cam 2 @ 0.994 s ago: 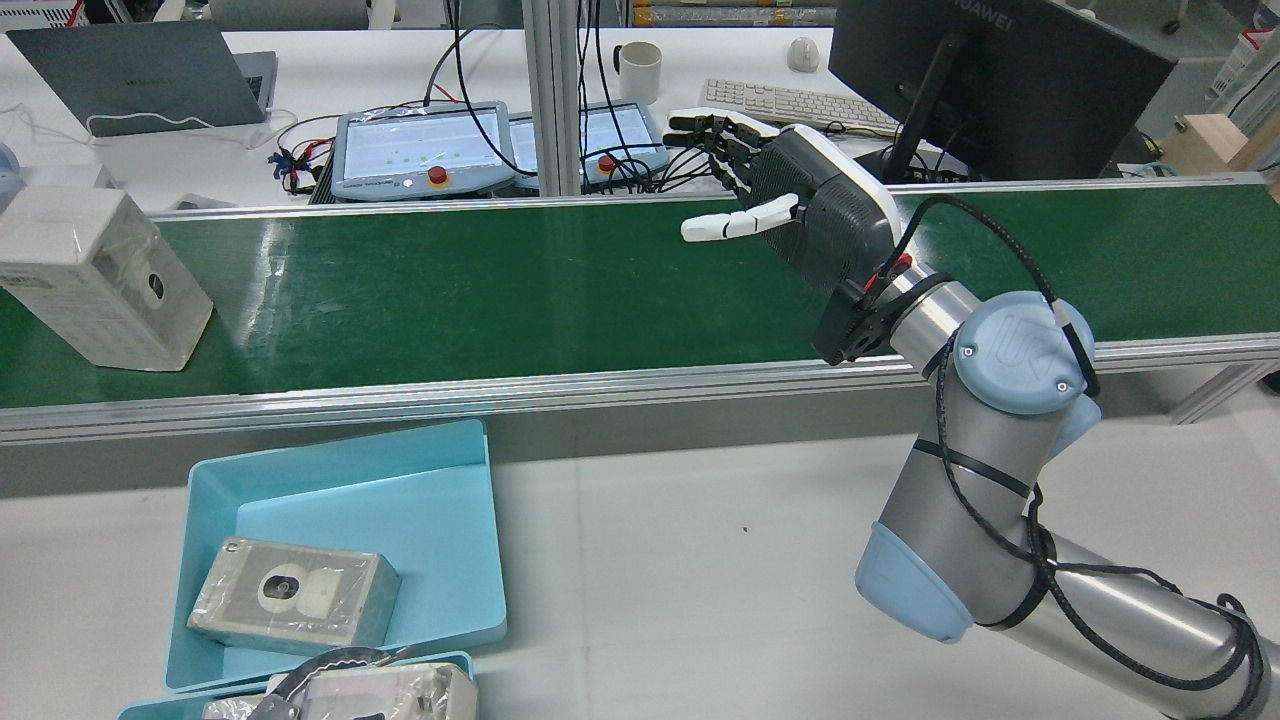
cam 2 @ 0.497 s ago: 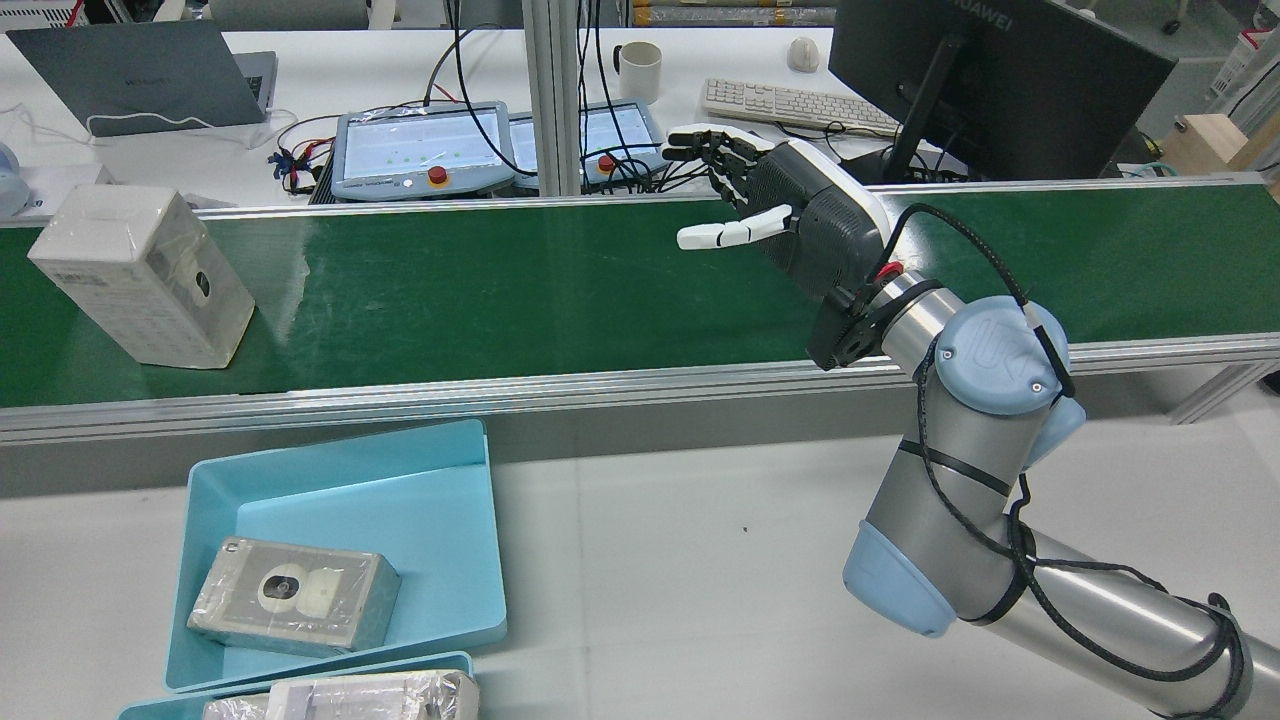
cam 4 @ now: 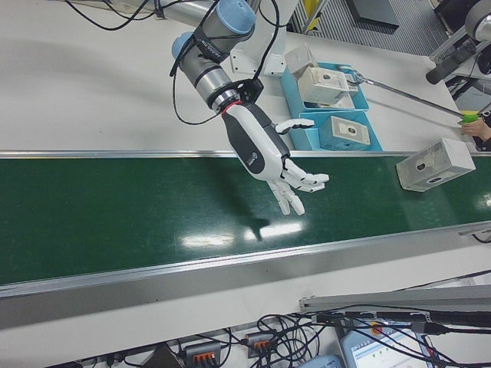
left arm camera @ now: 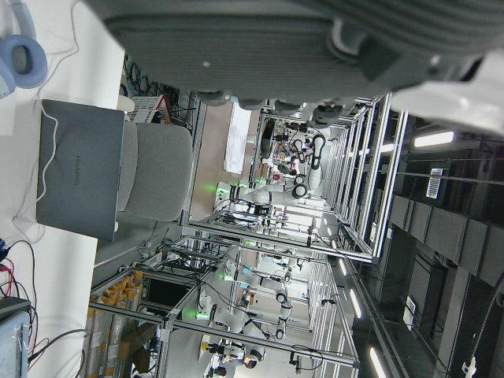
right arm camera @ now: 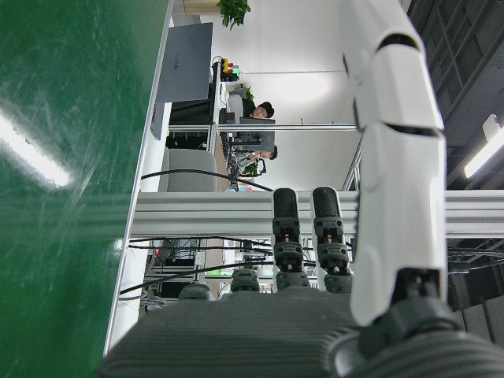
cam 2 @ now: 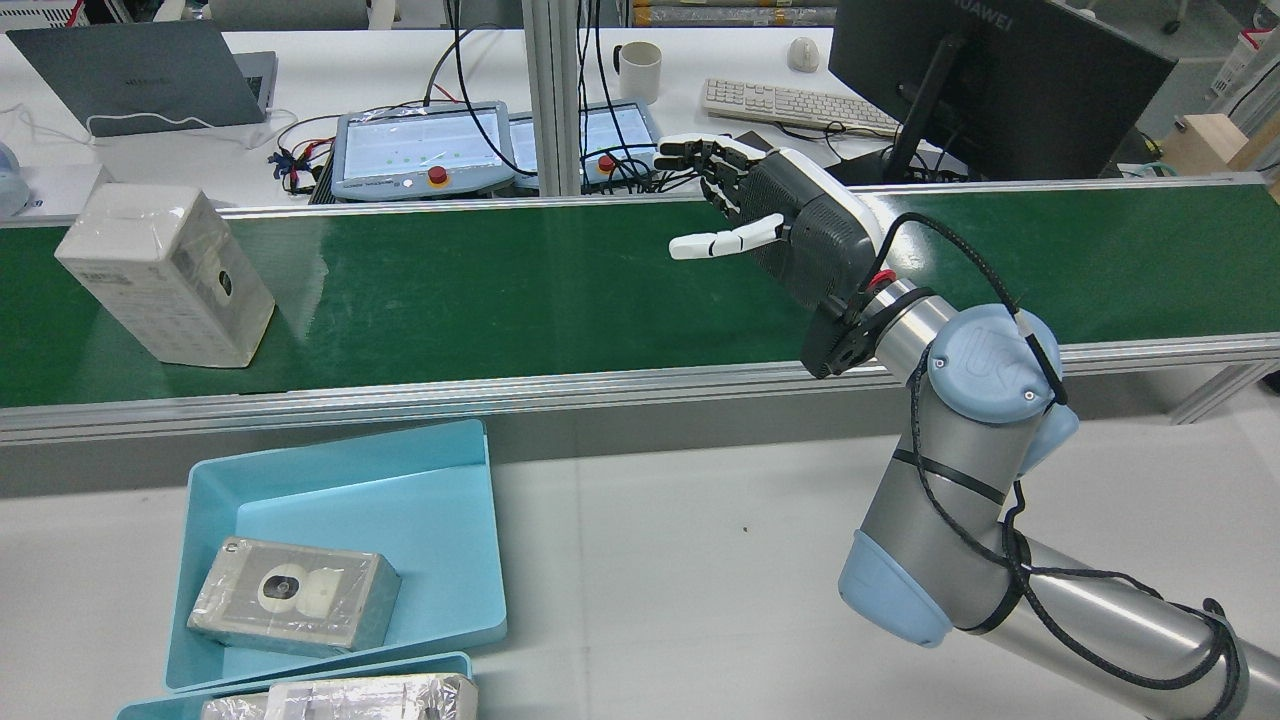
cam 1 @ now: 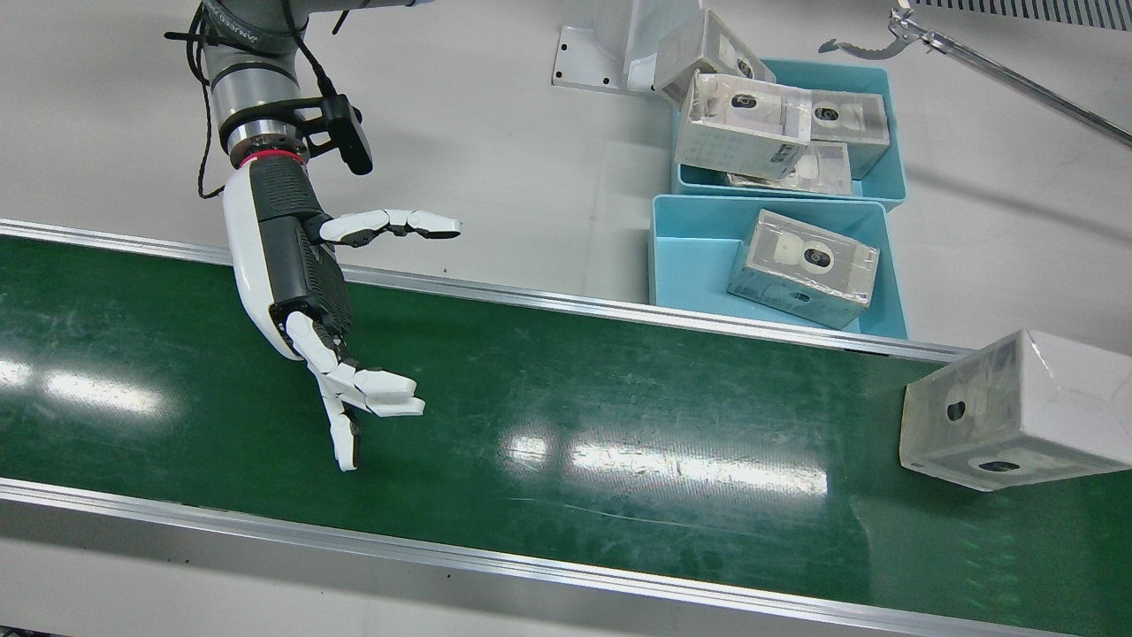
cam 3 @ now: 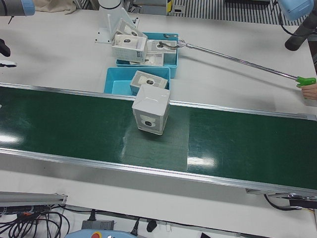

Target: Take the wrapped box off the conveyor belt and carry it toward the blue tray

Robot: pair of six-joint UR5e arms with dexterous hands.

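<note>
Since the earlier rear views, the wrapped box (cam 2: 165, 275) had ridden further along the green conveyor belt (cam 2: 500, 290) toward the right hand (cam 2: 775, 235), which had shifted slightly to meet it. That hand hovered above the belt with its fingers (cam 1: 371, 389) spread wide, holding nothing. The box stood on the belt, well apart from the hand and near the blue tray (cam 2: 340, 545) on the white desk (cam 2: 680, 560). The left hand showed only as a blurred edge in its own camera; whether it was open could not be told.

The box looked light and stiff, probably cardboard, with glossy film that may be slippery. A grip across two opposite flat sides seemed safest.

One wrapped box (cam 2: 293, 595) already lay in the tray, and a second tray (cam 1: 871, 168) behind held several more. A long reacher tool (cam 3: 237, 58) stretched over that tray. Nothing stood between hand and box.
</note>
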